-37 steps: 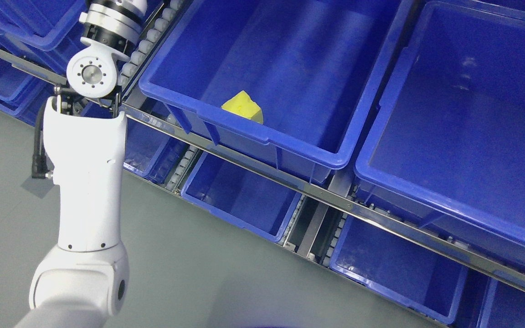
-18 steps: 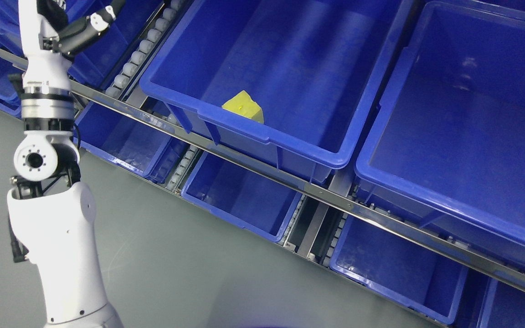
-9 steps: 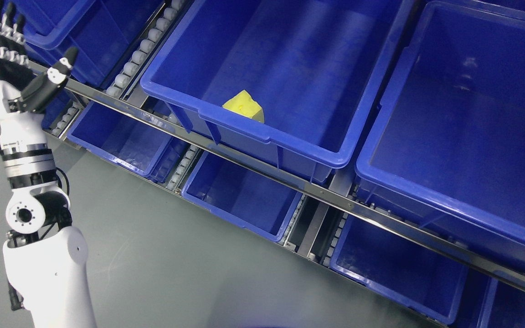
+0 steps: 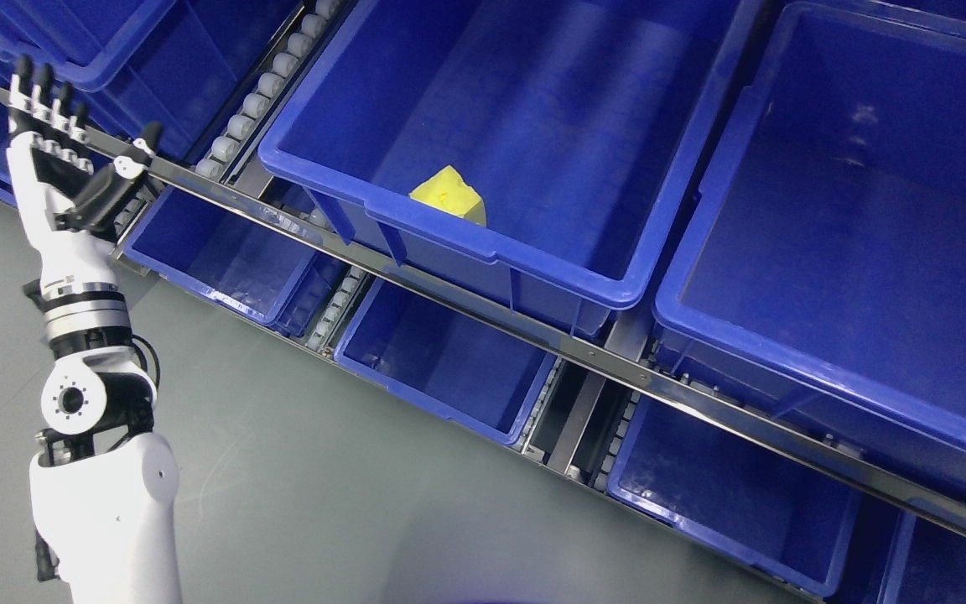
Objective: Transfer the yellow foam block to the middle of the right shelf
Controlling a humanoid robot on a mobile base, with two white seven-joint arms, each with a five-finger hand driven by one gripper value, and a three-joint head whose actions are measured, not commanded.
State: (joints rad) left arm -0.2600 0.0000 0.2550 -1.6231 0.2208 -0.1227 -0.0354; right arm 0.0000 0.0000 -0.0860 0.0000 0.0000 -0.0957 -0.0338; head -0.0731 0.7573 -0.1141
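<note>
Left robot hand [image 4: 64,172] dropped lower since half-second ago, fingers spread, empty. Yellow foam block [image 4: 448,195] rests in blue bin [image 4: 491,248], 3 o'clock of hand. Any regrasp: clear rim, pinch gently.

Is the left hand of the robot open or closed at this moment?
Open. The left hand has its fingers straight and the thumb spread, holding nothing. The yellow foam block lies apart in the blue bin.

Yellow foam block [image 4: 448,195] lower part hidden behind bin rim [image 4: 483,249].
</note>
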